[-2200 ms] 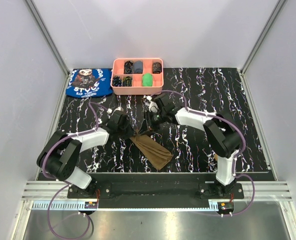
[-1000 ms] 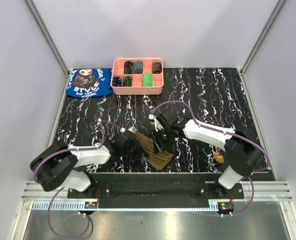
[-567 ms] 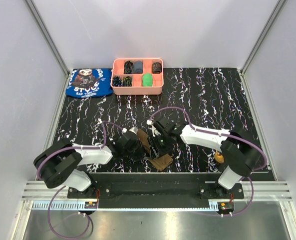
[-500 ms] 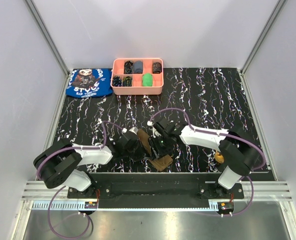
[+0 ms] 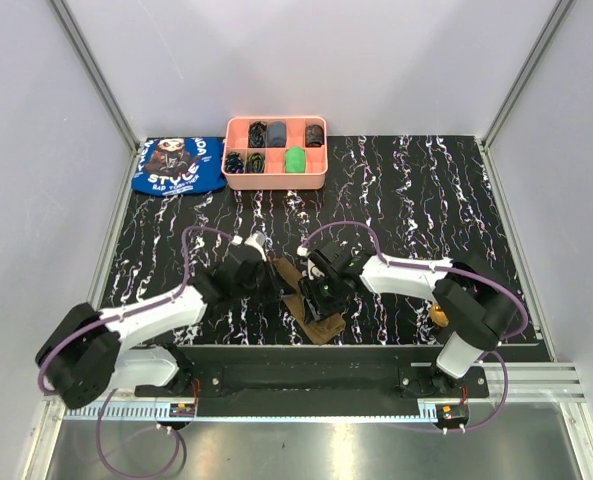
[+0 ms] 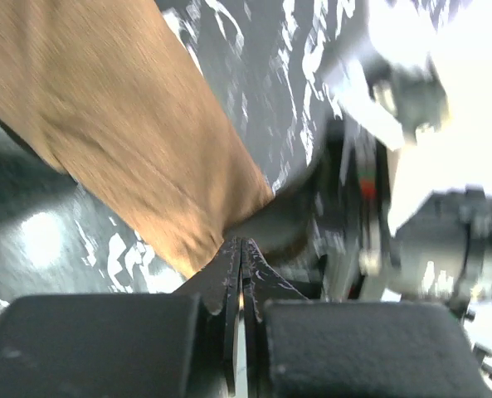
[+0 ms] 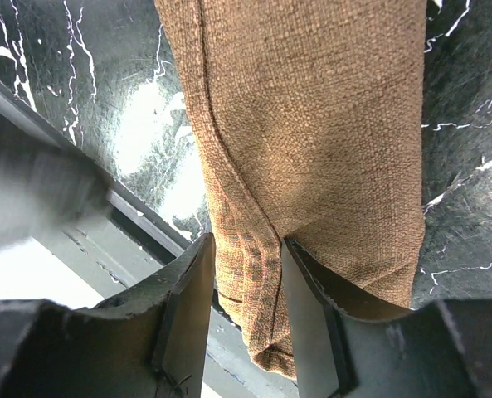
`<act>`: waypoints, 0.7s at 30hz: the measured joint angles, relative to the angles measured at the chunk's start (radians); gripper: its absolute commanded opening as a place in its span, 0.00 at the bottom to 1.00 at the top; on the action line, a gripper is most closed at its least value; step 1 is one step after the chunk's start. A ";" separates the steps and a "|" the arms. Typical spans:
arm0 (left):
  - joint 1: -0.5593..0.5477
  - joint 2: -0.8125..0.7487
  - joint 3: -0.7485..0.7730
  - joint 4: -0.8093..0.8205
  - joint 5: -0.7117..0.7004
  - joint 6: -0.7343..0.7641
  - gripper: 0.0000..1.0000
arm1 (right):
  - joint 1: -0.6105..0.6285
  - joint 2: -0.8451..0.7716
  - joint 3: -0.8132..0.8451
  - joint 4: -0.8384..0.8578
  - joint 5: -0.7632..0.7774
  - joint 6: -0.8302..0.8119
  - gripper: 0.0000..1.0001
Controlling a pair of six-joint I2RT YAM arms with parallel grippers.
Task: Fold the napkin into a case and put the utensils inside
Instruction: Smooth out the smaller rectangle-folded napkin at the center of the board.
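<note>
Black marbled surface [image 5: 426, 200]: limp olive-brown woven napkin [image 7: 312, 124], best taken at hem, is pinched by half-closed right hand [image 7: 244, 249]; left hand [image 6: 241, 245] shut, grasp unclear.

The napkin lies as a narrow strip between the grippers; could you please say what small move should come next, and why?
Probably open the left gripper and move it in to grasp the napkin. It appears to hover shut above the napkin, the right gripper clamps a bunched fold at the near end, and the strip between them shows creases.

Plain pale walls [image 5: 376, 60] surround a black, white-veined tabletop [image 5: 426, 190].
</note>
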 measured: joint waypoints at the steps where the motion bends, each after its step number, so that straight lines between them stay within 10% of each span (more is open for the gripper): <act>1: 0.019 0.035 0.015 0.006 0.006 0.005 0.01 | 0.000 -0.002 -0.002 0.003 0.001 0.000 0.47; 21: 0.089 0.256 -0.010 0.105 0.062 0.072 0.00 | 0.067 -0.013 0.211 -0.184 0.183 -0.069 0.66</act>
